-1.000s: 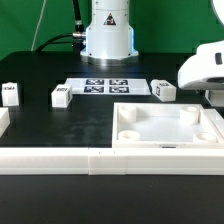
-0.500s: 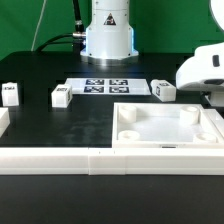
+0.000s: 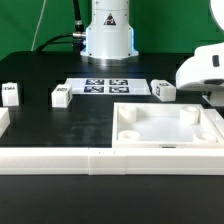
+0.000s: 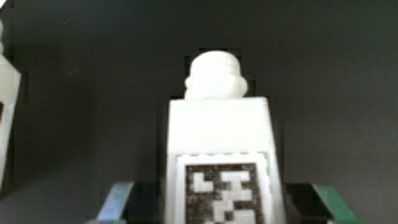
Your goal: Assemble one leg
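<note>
From where I stood, a spare leg (image 3: 10,93) sat alone at the exterior view's left on the black table (image 3: 40,125); a second spare leg (image 3: 62,96) stood further in, just short of the marker board (image 3: 105,85); past the board's other end a third spare leg (image 3: 164,90) rested near the back rim of the square panel (image 3: 165,150), which lay hollow side up with its corner holes showing; at the far right the arm (image 3: 205,65) hung near the panel's far corner, its pincer hidden from that side. The wrist view settled the matter: the gripper (image 4: 219,207) was closed on the leg (image 4: 219,135), its dark fingers (image 4: 125,200) pressed to either flank at the tagged end, the tag (image 4: 222,190) facing the camera and the rounded peg (image 4: 217,75) pointing away over bare table. To my eye the step in hand was carrying that leg to a hole; done well, it would want the peg squared over the hole before any lowering, the block plumb so it could not wedge on the rim, and a firm grip, since the fingers held only one end; which hole lay nearest I could not quite tell.
</note>
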Action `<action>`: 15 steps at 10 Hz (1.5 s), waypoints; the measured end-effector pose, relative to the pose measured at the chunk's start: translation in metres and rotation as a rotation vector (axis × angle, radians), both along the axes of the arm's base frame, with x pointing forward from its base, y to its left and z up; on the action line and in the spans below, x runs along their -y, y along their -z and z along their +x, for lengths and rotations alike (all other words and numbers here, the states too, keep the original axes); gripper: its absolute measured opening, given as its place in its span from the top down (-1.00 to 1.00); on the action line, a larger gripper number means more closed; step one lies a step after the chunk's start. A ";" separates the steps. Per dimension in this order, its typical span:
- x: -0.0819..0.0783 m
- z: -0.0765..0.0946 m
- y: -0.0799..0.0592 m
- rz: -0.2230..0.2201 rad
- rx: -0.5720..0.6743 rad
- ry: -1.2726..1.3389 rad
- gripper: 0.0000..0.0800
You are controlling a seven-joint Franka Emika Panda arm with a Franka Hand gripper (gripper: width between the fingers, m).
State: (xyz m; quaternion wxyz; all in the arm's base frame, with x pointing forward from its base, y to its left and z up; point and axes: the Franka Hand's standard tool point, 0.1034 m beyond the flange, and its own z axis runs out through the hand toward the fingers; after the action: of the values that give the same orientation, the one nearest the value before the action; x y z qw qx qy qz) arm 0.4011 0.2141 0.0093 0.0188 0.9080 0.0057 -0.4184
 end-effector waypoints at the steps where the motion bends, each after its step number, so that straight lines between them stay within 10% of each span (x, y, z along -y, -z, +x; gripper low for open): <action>1: 0.000 0.000 0.000 0.000 0.000 0.000 0.28; 7: 0.033 0.033 -0.086 0.000 0.034 0.042 0.28; 10: 0.034 0.032 -0.086 0.000 0.048 0.045 0.27; 15: 0.046 0.062 -0.092 0.085 0.519 0.025 0.27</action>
State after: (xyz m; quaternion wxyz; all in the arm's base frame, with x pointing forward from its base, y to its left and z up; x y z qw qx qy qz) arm 0.4631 0.1683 0.1017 -0.0236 0.9850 0.0072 -0.1708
